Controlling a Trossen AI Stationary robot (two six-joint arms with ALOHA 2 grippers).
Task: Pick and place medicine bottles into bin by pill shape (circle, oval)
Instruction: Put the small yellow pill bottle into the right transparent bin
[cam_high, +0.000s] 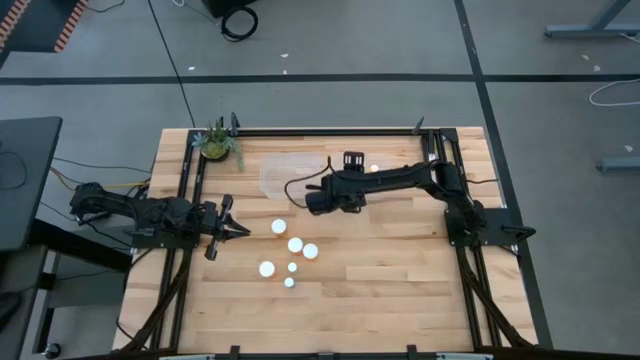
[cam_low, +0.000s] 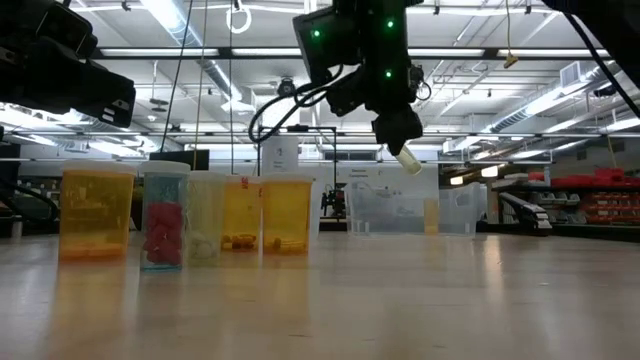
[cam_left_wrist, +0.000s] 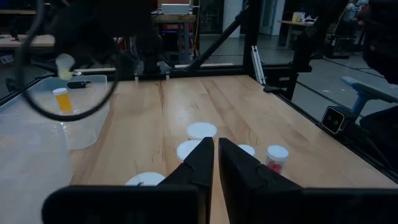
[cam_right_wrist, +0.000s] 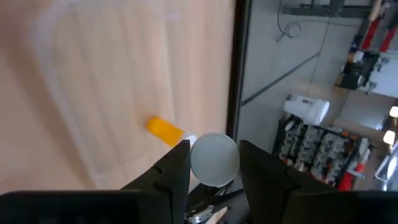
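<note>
- High view: the right gripper (cam_high: 316, 203) is stretched out over the middle of the table, just beside the clear bin (cam_high: 292, 172). The left gripper (cam_high: 238, 231) sits at the left side, pointing at a bunch of white-capped medicine bottles (cam_high: 295, 244) standing on the wood. There's a small plant (cam_high: 217, 143) at the far-left corner.
- Low view: the right gripper (cam_low: 404, 152) hangs in the air with a white-capped bottle (cam_low: 409, 161) sticking out of its tip, above the bin (cam_low: 400, 208). Five bottles (cam_low: 286, 214) stand in a row on the left.
- Left wrist view: its fingers (cam_left_wrist: 200, 163) are pretty much together, nothing between them. One orange bottle (cam_left_wrist: 61, 99) stands inside the bin (cam_left_wrist: 84, 127).
- Right wrist view: fingers (cam_right_wrist: 176, 169) clamped on the held bottle's white cap (cam_right_wrist: 214, 158). Another orange bottle (cam_right_wrist: 166, 131) stands below in the bin (cam_right_wrist: 93, 81).
</note>
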